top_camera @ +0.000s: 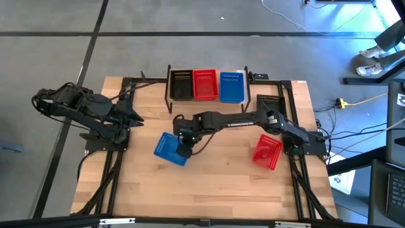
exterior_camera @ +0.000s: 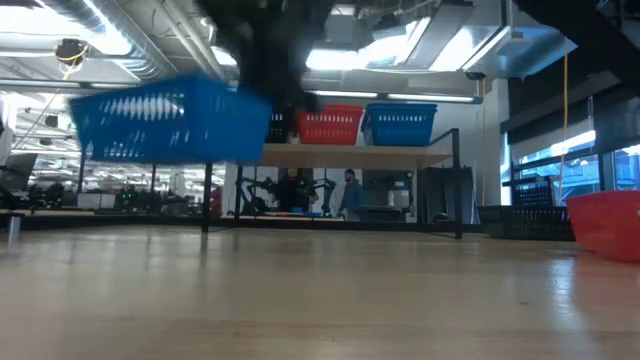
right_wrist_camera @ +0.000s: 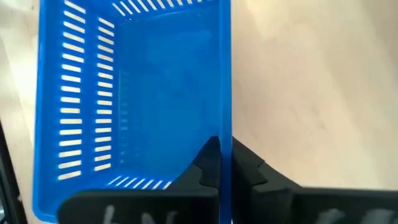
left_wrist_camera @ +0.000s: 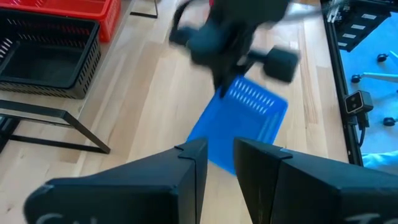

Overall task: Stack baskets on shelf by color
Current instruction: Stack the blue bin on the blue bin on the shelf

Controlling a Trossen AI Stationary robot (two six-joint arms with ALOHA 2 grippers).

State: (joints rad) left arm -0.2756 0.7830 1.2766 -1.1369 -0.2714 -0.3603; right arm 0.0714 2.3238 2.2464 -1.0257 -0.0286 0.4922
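Note:
A blue basket [top_camera: 169, 149] hangs above the tabletop's middle, with my right gripper [top_camera: 185, 140] shut on it; the low view shows this blue basket [exterior_camera: 165, 120] clear of the wood. The shelf [top_camera: 209, 96] stands at the far edge and carries a black basket [top_camera: 181, 84], a red basket [top_camera: 205, 84] and a blue basket [top_camera: 231, 86] side by side. Another red basket [top_camera: 267, 152] lies on the table at the right. My left gripper [top_camera: 136, 117] waits open at the table's left, its fingers [left_wrist_camera: 193, 158] empty. My right gripper pinches one upright wall of the blue basket at its rim [right_wrist_camera: 225, 127], with one finger [right_wrist_camera: 208, 163] inside the basket and the other outside. The fingers come slanting down from the table's right. The basket is lifted clear of the table, open side up and a little tilted.
A black basket [top_camera: 269, 101] sits on the table to the right of the shelf. Black frame rails [top_camera: 107, 177] run along the table's left and right sides. Bare wood [top_camera: 209, 183] lies toward the near edge.

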